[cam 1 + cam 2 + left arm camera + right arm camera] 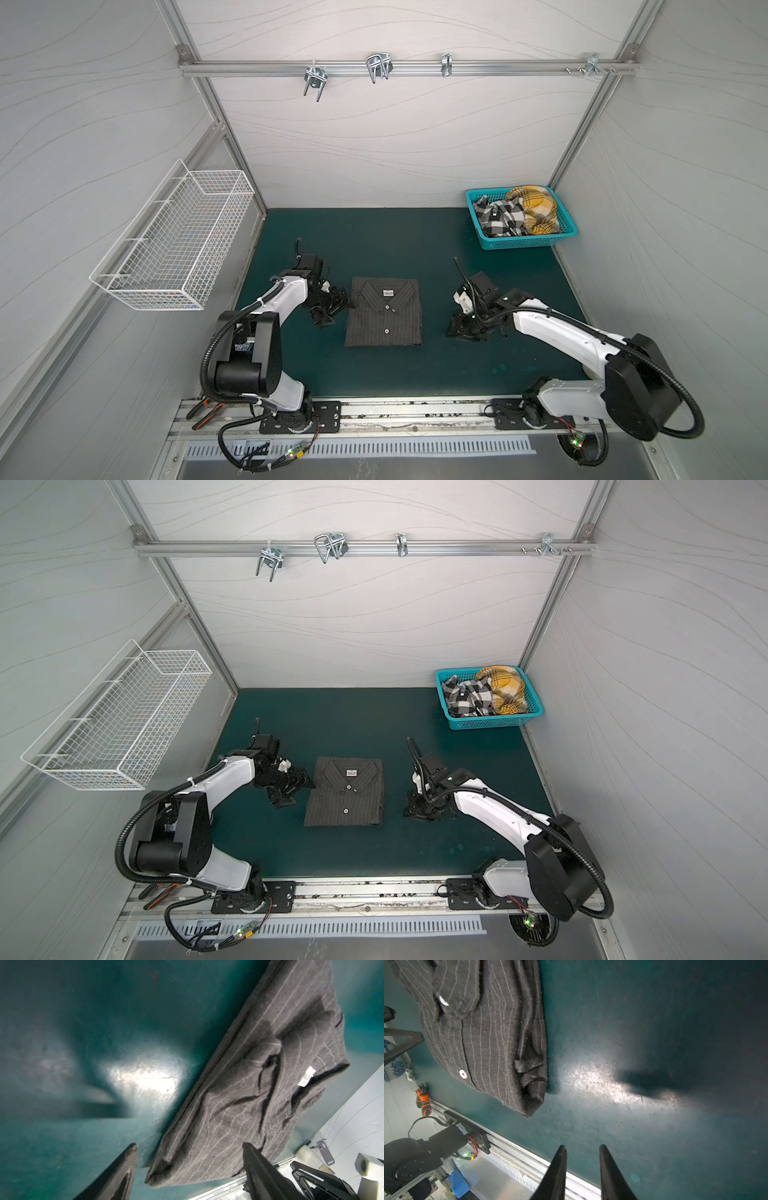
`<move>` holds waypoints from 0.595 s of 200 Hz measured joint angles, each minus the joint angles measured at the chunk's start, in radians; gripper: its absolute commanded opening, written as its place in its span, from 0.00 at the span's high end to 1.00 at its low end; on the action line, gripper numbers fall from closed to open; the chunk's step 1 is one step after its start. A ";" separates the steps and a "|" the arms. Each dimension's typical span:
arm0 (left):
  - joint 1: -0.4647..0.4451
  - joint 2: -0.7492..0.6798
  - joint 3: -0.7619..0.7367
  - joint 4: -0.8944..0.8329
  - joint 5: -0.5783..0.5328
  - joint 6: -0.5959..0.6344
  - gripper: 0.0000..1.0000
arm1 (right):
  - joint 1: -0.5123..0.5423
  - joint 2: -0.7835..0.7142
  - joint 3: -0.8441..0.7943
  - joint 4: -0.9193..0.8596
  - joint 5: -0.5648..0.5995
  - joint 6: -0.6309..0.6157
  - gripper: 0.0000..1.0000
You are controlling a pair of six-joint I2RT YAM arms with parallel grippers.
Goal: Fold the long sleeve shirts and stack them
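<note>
My left hand (334, 309), wide and empty, sits at nine o'clock of the folded striped shirt (384, 313); my right hand (582, 1147), narrow and empty, at three. That fold looks finished. Next I'd move my left hand in to the left edge of the striped shirt.
</note>
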 measured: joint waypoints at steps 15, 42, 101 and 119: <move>-0.009 0.019 0.002 0.009 -0.004 -0.003 0.31 | -0.002 0.006 0.000 0.010 -0.004 0.000 0.71; -0.026 0.068 0.013 0.034 -0.006 -0.007 0.42 | -0.006 0.019 0.000 0.024 -0.013 0.000 0.72; -0.087 0.124 0.017 0.079 -0.023 -0.050 0.86 | -0.023 0.021 -0.001 0.036 -0.034 0.000 0.73; -0.091 0.126 0.020 0.080 -0.027 -0.052 0.98 | -0.033 0.021 -0.007 0.042 -0.042 0.000 0.73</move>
